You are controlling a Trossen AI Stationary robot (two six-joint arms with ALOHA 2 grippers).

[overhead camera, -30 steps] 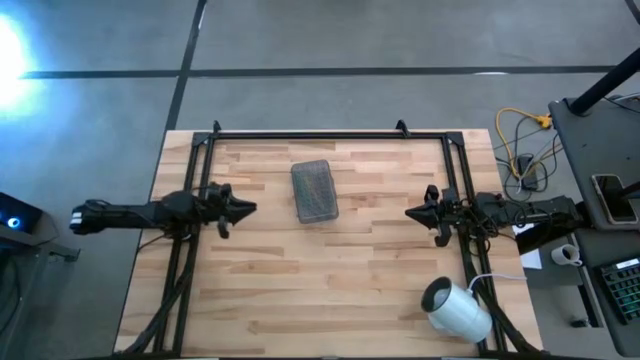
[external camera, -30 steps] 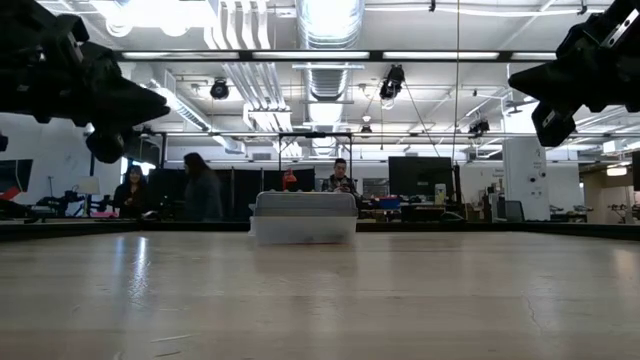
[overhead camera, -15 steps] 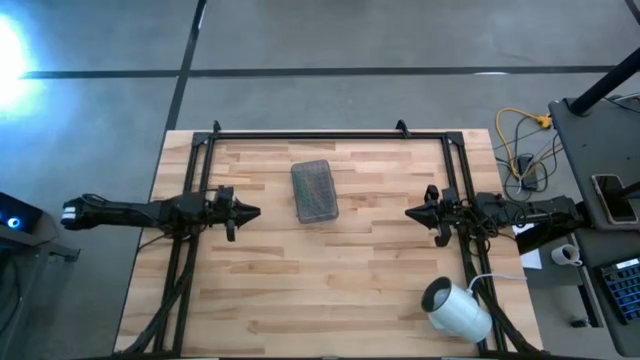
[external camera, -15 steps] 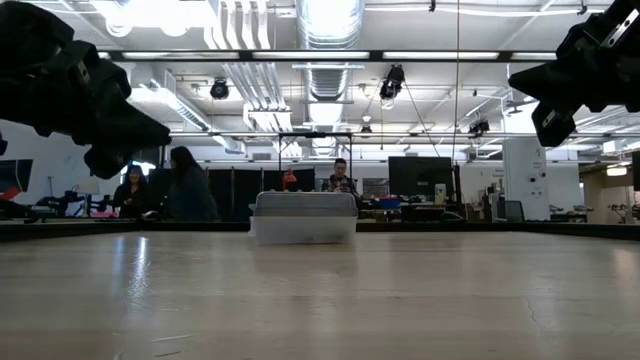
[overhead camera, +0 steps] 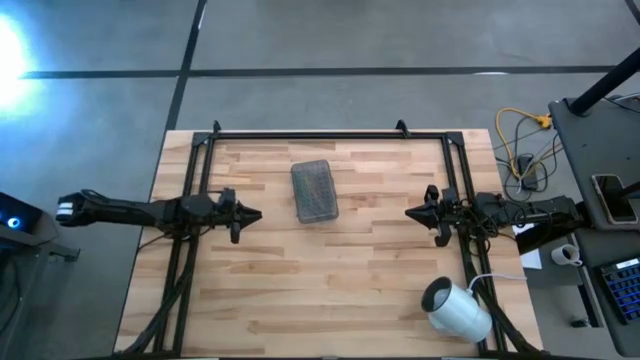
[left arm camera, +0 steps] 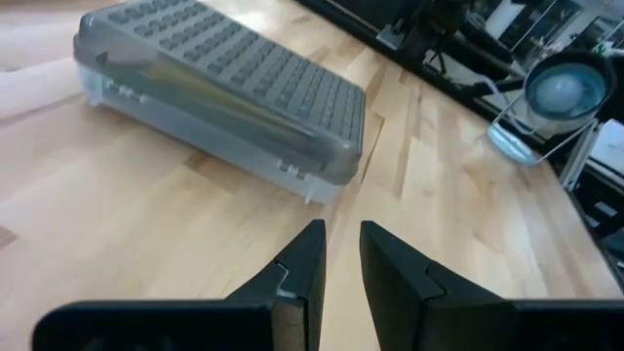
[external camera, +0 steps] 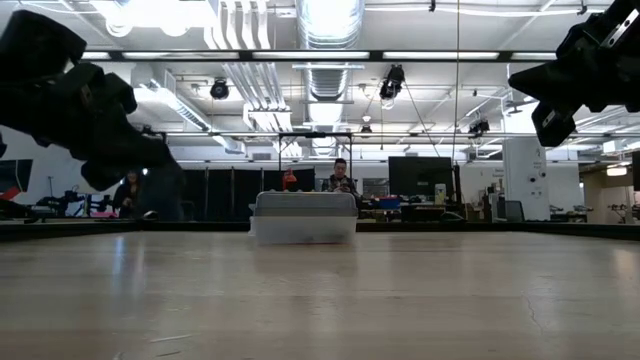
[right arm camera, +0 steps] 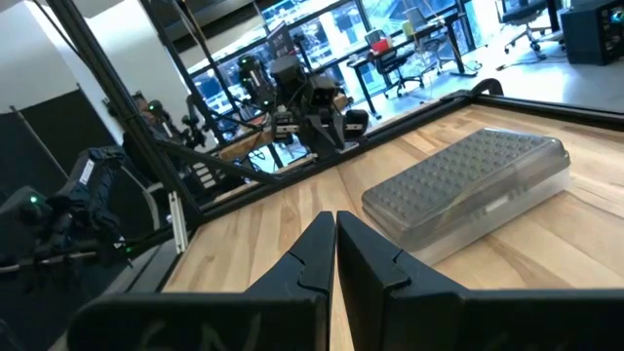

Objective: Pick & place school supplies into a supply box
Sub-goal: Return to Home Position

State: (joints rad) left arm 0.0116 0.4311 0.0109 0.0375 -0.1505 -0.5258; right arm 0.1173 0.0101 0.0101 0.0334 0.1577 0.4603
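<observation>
The supply box [overhead camera: 314, 190] is a small clear tray with its grey textured lid on, resting flat on the wooden table at centre back. It also shows in the low view [external camera: 304, 218], left wrist view [left arm camera: 224, 88] and right wrist view [right arm camera: 468, 190]. No loose pens, pencils or scissors show on the table. My left gripper [overhead camera: 258, 213] hovers left of the box, its fingers [left arm camera: 341, 234] a little apart and empty. My right gripper [overhead camera: 408, 211] hovers right of the box, shut and empty [right arm camera: 334, 219]. Both point at the box from opposite sides.
A white cylinder-shaped device [overhead camera: 455, 308] lies at the table's near right corner. A dark metal frame [overhead camera: 300, 135] runs along the far edge and down both sides. Bare wood lies between the box and the near edge. People stand in the room beyond [external camera: 340, 178].
My left gripper has moved down. The box and my right gripper have kept still. A person in the room behind has walked to the left.
</observation>
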